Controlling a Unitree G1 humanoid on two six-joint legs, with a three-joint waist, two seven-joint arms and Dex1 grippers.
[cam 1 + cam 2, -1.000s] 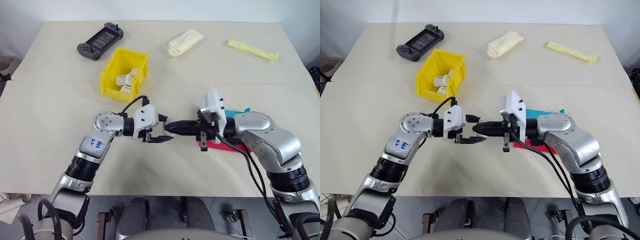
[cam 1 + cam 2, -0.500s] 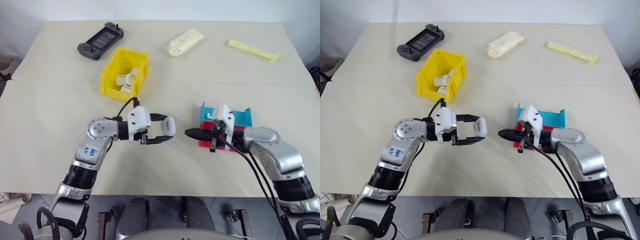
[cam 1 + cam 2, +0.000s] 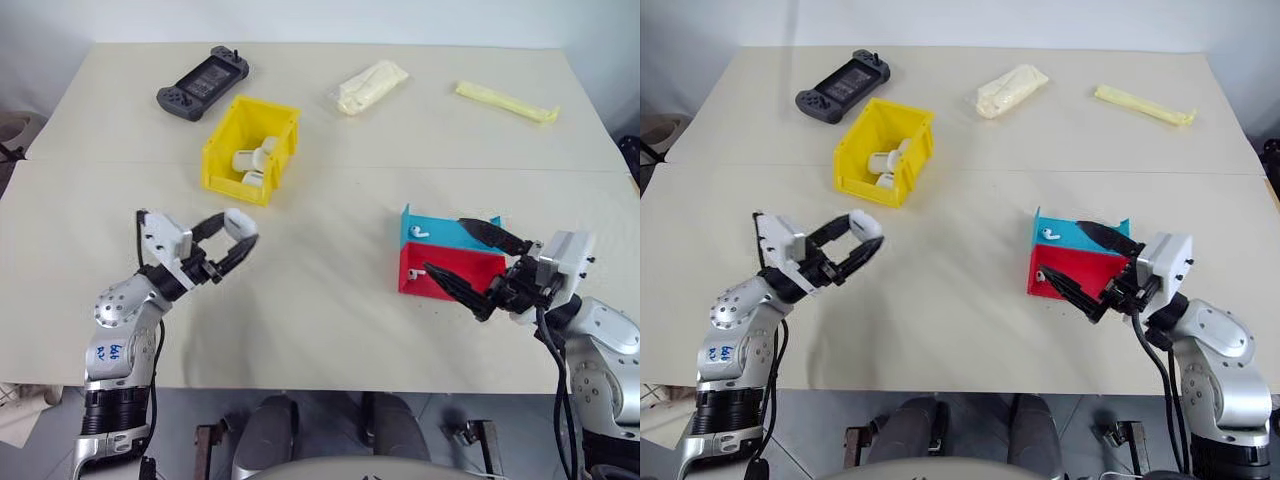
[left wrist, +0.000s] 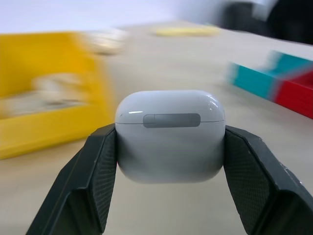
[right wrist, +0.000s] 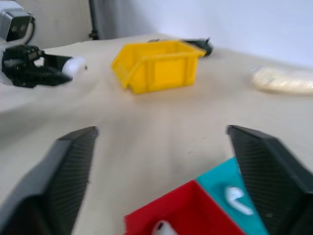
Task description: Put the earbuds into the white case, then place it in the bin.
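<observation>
Two arms: both up off the table, one on each side near the front edge.
Left gripper (image 3: pixel 232 238): fingers clamped on the white case (image 4: pixel 170 134), held in the air over the left front part of the table, lid closed.
Right gripper (image 3: pixel 1088 266): fingers spread wide, nothing in them, just beside the red tray (image 3: pixel 440 272) and blue tray (image 3: pixel 440 232) at the right front.
Case looks: glossy white rounded pebble, small metal hinge strip facing the left wrist view.
Handling guess: light, stiff shell but slick plastic, so squeezing the flat sides seems safest; a pinch on the rounded ends like this could squirt it out.
Earbuds (image 3: pixel 419 231): one tiny white bud lies in each tray.
Bin (image 3: pixel 222 148): yellow, toward the far left, already has a few white cases (image 3: pixel 252 158) inside.
Next, I reckon: case goes to the bin.
</observation>
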